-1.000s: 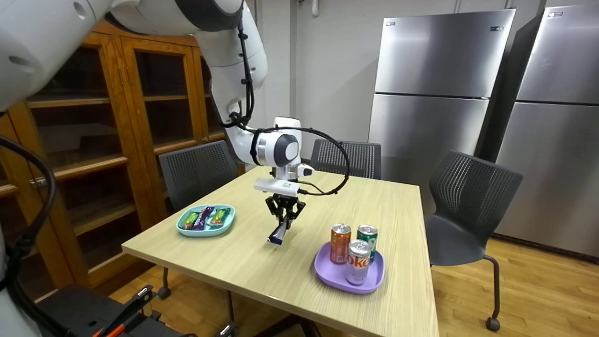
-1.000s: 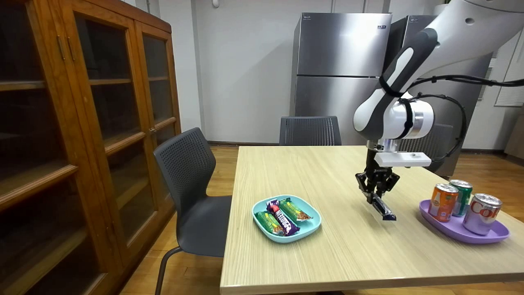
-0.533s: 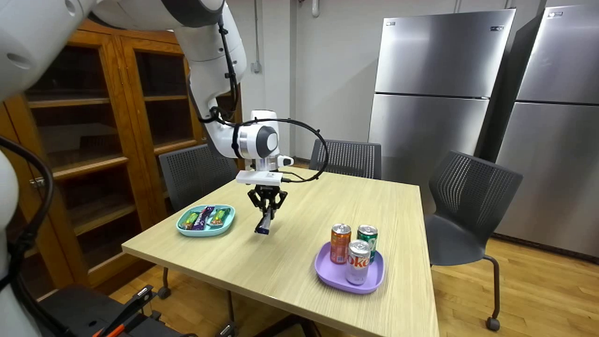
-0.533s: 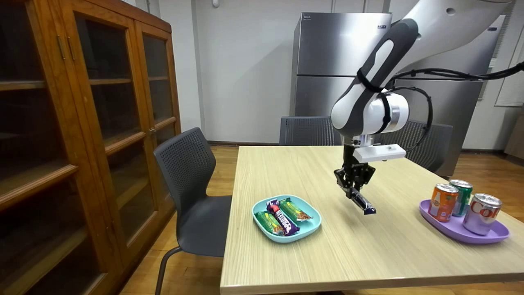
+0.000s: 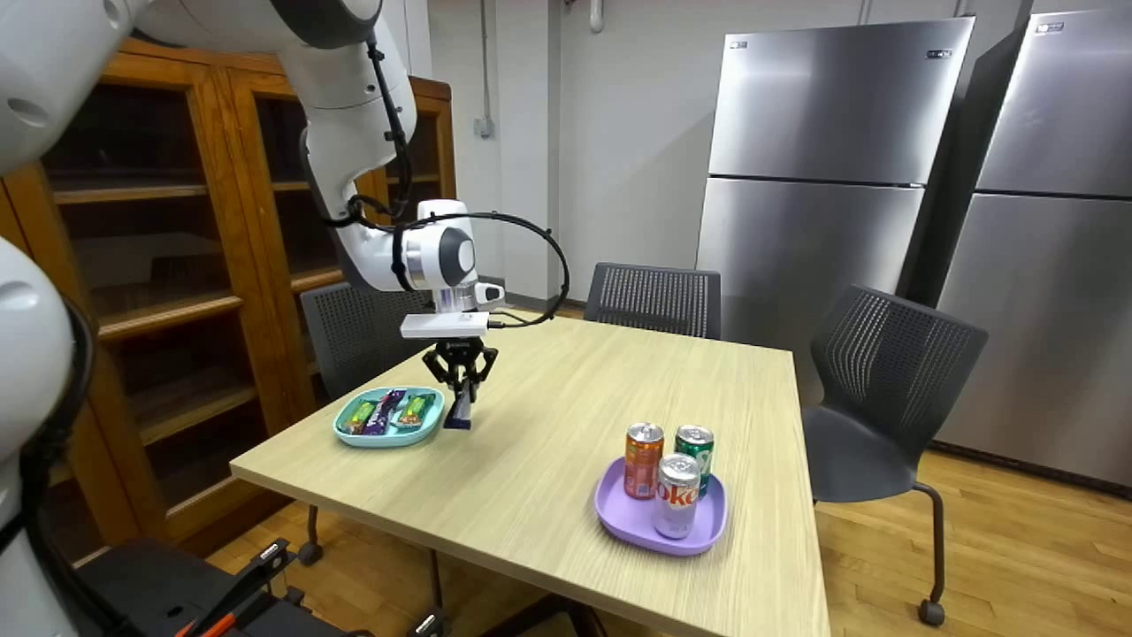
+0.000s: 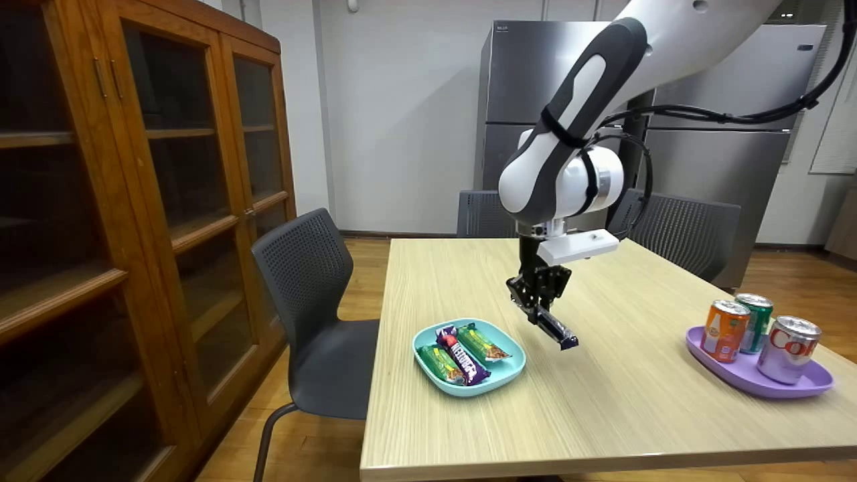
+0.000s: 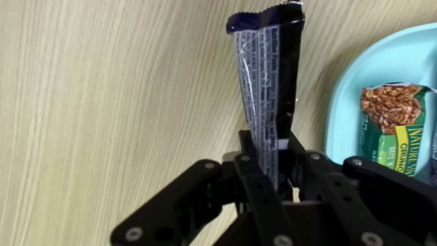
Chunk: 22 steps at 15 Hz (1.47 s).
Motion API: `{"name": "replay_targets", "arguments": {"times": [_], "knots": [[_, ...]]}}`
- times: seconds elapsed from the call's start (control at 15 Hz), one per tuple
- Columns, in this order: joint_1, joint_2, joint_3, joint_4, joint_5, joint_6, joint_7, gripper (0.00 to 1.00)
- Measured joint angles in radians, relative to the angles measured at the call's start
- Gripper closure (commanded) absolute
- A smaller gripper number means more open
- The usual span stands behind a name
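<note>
Bent over the table (image 5: pixel 619 380), the white-and-grey arm (image 6: pixel 577 100) points its black gripper (image 7: pixel 270 140) down near the turquoise plate (image 7: pixel 342 112), fingers clamped on a dark-wrapped bar (image 7: pixel 261 85). That bar — long, narrow, glossy, with a printed panel — slants just beside the plate. Smooth and round-cornered, the plate carries three crinkled snack bars (image 6: pixel 462 355); the table's pale surface is finely grained.

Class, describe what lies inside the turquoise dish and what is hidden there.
Inside the turquoise dish, a purple-wrapped bar lies between two green-wrapped bars. Their undersides, and the dish's bottom directly beneath them, are covered and cannot be seen.
</note>
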State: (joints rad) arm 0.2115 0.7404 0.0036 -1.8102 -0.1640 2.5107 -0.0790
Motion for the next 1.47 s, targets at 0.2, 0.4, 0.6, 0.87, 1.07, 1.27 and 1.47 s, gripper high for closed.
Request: {"name": "replay_targets", "arguments": {"times": [0.2,0.4,0.6,0.87,1.07,1.27,1.47], "knots": [[0.045,-0.002,0.004,0.005,-0.015,-0.011,0.012,0.94],[0.078,-0.002,0.015,0.009,-0.025,-0.021,0.022,0.94],[0.102,-0.002,0.028,0.012,-0.026,-0.03,0.024,0.94],[0.118,0.002,0.044,0.024,-0.026,-0.048,0.024,0.94],[0.123,0.014,0.052,0.042,-0.026,-0.06,0.024,0.94],[0.126,0.032,0.055,0.063,-0.026,-0.066,0.024,0.94],[0.126,0.053,0.065,0.087,-0.026,-0.078,0.024,0.94]]}}
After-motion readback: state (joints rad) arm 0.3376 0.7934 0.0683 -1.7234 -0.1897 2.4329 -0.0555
